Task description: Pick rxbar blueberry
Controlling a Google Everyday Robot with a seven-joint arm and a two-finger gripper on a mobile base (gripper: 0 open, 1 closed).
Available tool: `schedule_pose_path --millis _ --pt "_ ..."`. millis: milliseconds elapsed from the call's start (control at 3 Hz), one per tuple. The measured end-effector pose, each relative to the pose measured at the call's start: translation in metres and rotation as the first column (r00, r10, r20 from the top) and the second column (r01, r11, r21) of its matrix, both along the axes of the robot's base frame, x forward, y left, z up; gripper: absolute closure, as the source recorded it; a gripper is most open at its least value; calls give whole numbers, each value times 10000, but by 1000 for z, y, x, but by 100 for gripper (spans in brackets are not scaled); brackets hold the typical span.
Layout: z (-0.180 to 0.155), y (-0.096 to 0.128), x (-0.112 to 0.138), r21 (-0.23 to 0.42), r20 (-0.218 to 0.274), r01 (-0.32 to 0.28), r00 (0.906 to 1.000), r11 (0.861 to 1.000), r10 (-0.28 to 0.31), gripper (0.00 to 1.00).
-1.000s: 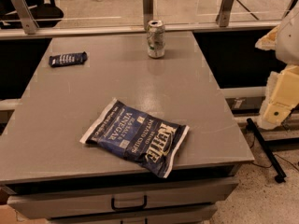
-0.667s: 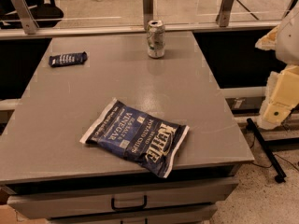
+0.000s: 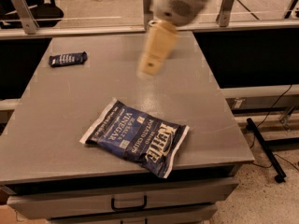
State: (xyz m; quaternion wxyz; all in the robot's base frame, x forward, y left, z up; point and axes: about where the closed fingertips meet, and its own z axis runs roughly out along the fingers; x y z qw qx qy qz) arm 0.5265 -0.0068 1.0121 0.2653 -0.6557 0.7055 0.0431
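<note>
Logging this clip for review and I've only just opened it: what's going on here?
A robot arm's cream-coloured tool hangs above the far middle of the grey table, not touching any item on it. The small flat navy-blue rxbar blueberry lies near the far left corner, well to the left of the tool. A large blue crinkled chips bag lies flat near the front edge. The pick has not yet happened.

The cream arm (image 3: pixel 180 3) slants down from above, claw (image 3: pixel 149 65) lowermost, mid-air.
</note>
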Motion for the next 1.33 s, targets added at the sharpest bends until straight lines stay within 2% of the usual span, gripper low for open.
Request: schedule_pose_path --millis 333,667,1000,1333 --pt "10 35 0 155 164 -588 9982 9982 585 0" --pt "11 35 0 161 178 -582 9982 9982 579 0" --pt "-2 55 19 833 250 -611 9979 9946 593 0" --pt "-29 119 75 2251 507 -1126 9933 9678 1038 0"
